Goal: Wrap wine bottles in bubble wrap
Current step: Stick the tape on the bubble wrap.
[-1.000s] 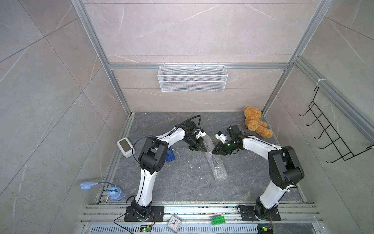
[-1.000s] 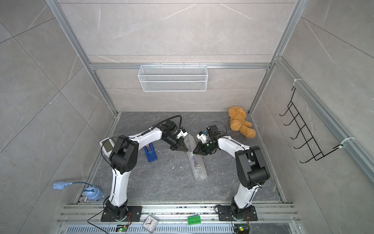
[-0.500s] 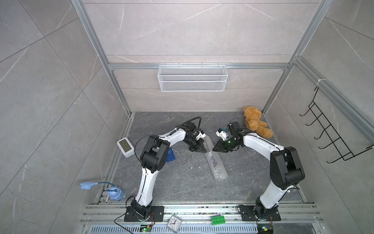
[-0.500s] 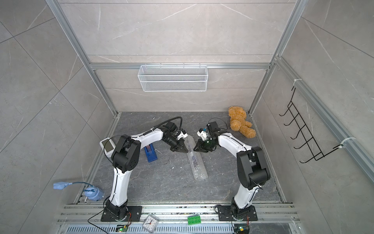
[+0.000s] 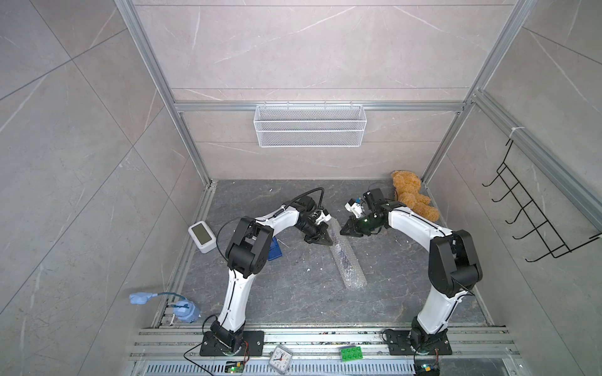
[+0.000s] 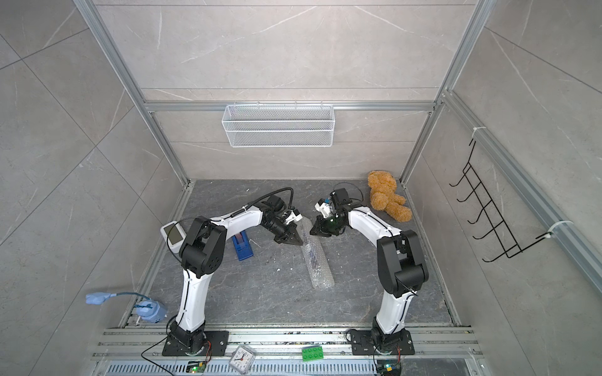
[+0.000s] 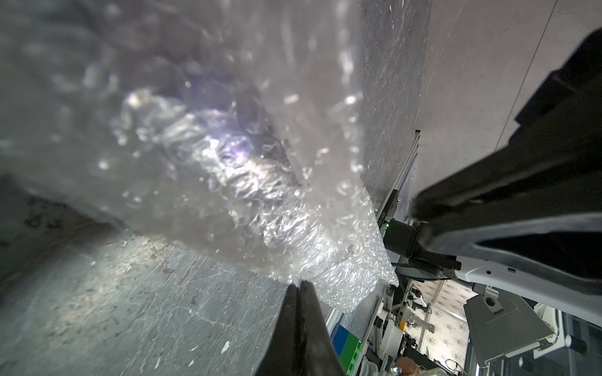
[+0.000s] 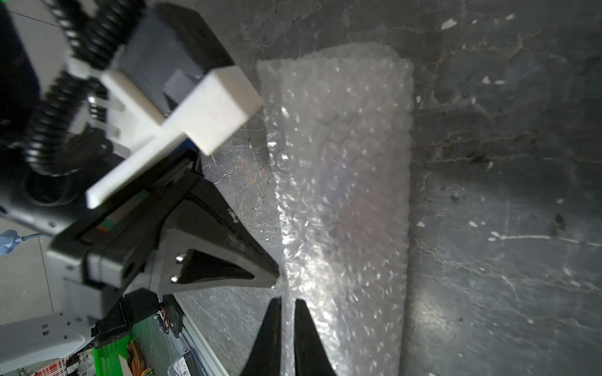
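Item: bubble wrap (image 5: 349, 270), rolled around the wine bottle (image 5: 340, 253), lay unmoved mid-tabletop (image 5: 293, 302).
Left gripper (image 7: 299, 285): fingers stayed closed, tips touching the roll's far end.
Right gripper (image 8: 287, 301): fingers had just narrowed to a slim gap there.
I judged the wrapping nearly finished.

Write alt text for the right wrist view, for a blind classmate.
A roll of bubble wrap lies on a dark stone floor. The left gripper, shut, points at its edge; the right gripper, fingertips slightly apart, sits at the same edge.
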Controlling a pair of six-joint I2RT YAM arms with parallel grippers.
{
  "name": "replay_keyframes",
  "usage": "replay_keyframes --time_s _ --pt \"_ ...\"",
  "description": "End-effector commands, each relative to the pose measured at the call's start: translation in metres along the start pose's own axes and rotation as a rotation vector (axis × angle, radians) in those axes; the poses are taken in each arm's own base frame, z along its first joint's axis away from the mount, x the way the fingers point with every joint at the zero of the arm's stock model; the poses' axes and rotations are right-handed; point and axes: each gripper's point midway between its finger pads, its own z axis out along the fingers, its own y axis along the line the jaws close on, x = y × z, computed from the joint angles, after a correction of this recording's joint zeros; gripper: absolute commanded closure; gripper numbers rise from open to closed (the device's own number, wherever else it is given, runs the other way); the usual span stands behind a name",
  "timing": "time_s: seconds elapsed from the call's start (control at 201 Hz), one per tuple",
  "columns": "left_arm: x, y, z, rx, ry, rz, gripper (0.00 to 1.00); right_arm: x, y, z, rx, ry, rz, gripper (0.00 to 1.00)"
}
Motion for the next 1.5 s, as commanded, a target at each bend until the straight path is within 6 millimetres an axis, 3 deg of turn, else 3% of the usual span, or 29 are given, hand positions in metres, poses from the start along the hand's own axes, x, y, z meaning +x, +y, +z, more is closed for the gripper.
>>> replay_keyframes --time_s 0.0,0.149,0.259,0.468,0.632,0.796,0.976,1.12,1.294,1.498 --pt "-0.005 -0.009 -0.003 0.005 -0.013 0.017 1.0 0.003 -0.007 0.018 0.034 0.029 0.004 0.89" --pt "-0.005 -0.009 -0.004 0.002 -0.014 0.018 1.0 0.012 -0.017 0.028 0.066 0.051 0.015 0.89" --pt "-0.004 -0.009 -0.004 -0.003 -0.013 0.02 1.0 0.01 -0.012 0.02 0.071 0.027 0.008 0.87" --pt "-0.003 -0.008 -0.005 -0.007 -0.013 0.02 1.0 -0.003 -0.005 -0.004 0.123 -0.055 -0.029 0.69" --pt "-0.001 -0.008 -0.006 -0.013 -0.014 0.02 1.0 -0.004 -0.01 0.002 0.133 -0.053 -0.018 0.62" --pt "0.0 -0.009 -0.008 -0.017 -0.014 0.023 1.0 0.004 -0.014 0.017 0.117 -0.012 0.006 0.62" --pt "-0.003 -0.016 -0.015 -0.029 -0.017 0.038 1.0 0.009 -0.003 -0.005 0.127 -0.086 -0.044 0.48" --pt "-0.007 -0.023 -0.022 -0.038 -0.027 0.054 1.0 0.03 -0.006 -0.019 0.206 -0.102 -0.08 0.43" --pt "-0.008 -0.028 -0.026 -0.043 -0.03 0.064 1.0 0.063 -0.016 -0.009 0.289 -0.054 -0.067 0.39" --pt "-0.007 -0.031 -0.03 -0.051 -0.03 0.069 1.0 0.077 -0.025 -0.002 0.41 -0.026 -0.076 0.34"
